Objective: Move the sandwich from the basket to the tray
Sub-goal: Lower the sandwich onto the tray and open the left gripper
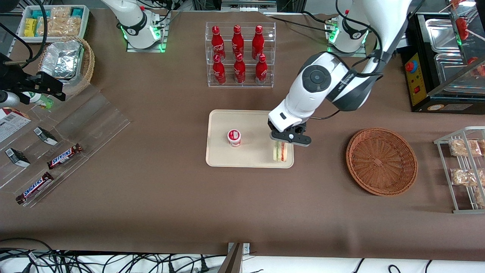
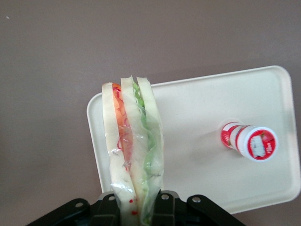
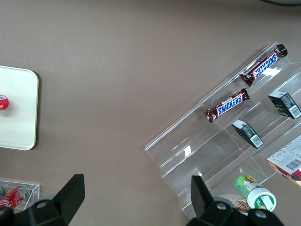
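Observation:
The wrapped sandwich (image 1: 280,151) has white bread with red and green layers. It stands on edge over the cream tray (image 1: 250,157), at the corner nearest the camera on the basket's side. My gripper (image 1: 287,141) is directly above it, shut on the sandwich's upper end. The wrist view shows the sandwich (image 2: 131,146) pinched between the black fingers (image 2: 165,200) of the gripper (image 2: 136,207), with the tray (image 2: 197,117) below. I cannot tell whether the sandwich touches the tray. The round brown wicker basket (image 1: 380,161) sits empty beside the tray, toward the working arm's end.
A small red-and-white cup (image 1: 234,137) stands on the tray. A clear rack of red bottles (image 1: 239,55) is farther from the camera. A wire rack of snack packs (image 1: 464,167) stands past the basket. Snickers bars (image 1: 64,156) lie on an acrylic stand toward the parked arm's end.

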Action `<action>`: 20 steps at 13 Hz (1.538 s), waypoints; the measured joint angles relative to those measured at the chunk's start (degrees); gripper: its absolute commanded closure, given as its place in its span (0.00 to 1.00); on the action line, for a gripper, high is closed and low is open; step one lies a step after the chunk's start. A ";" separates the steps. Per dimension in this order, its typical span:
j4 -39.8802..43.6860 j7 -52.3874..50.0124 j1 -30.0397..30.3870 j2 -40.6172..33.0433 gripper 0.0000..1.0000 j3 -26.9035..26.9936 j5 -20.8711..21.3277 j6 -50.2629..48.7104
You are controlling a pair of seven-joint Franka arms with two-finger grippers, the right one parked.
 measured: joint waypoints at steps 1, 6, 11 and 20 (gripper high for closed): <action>-0.83 -1.83 -0.64 1.05 1.00 -0.01 2.11 0.87; -1.33 -13.06 -2.83 8.09 1.00 0.01 12.01 4.85; -1.38 -15.56 -4.17 9.33 0.68 0.01 12.42 4.92; -1.58 -15.76 -5.01 10.01 0.00 0.04 12.45 3.92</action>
